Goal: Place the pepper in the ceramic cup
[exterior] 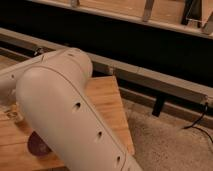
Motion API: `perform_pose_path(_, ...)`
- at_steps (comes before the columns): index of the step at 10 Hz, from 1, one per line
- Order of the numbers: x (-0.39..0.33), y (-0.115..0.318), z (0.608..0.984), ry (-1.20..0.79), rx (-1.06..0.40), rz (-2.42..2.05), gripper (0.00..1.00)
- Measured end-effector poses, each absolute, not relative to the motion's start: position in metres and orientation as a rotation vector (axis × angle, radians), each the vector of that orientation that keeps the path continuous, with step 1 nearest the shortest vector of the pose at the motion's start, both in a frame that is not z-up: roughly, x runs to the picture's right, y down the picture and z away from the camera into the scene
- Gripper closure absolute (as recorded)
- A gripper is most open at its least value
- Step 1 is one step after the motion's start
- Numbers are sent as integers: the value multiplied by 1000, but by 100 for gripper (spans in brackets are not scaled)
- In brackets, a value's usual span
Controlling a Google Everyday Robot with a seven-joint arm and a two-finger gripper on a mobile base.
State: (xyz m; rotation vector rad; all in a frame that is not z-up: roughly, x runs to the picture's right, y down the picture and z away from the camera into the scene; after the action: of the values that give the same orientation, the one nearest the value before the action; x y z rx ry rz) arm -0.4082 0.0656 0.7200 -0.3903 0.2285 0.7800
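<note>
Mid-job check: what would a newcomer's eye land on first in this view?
The big white arm fills the left and centre, covering most of the wooden table. Part of the maroon cup peeks out beneath it at bottom left. The gripper and the pepper are not in view; a black cable lies on the floor at right.

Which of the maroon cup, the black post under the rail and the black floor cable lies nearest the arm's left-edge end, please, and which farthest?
The gripper is out of view, so this ranks from the forearm at the left edge.
1. the ceramic cup, lower left on the table
2. the black post, right of the table
3. the black cable, far right
</note>
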Motion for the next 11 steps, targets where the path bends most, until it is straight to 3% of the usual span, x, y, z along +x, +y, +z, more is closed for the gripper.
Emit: perform_pose_path(11, -400, 9, 761, 240, -289, 763, 100)
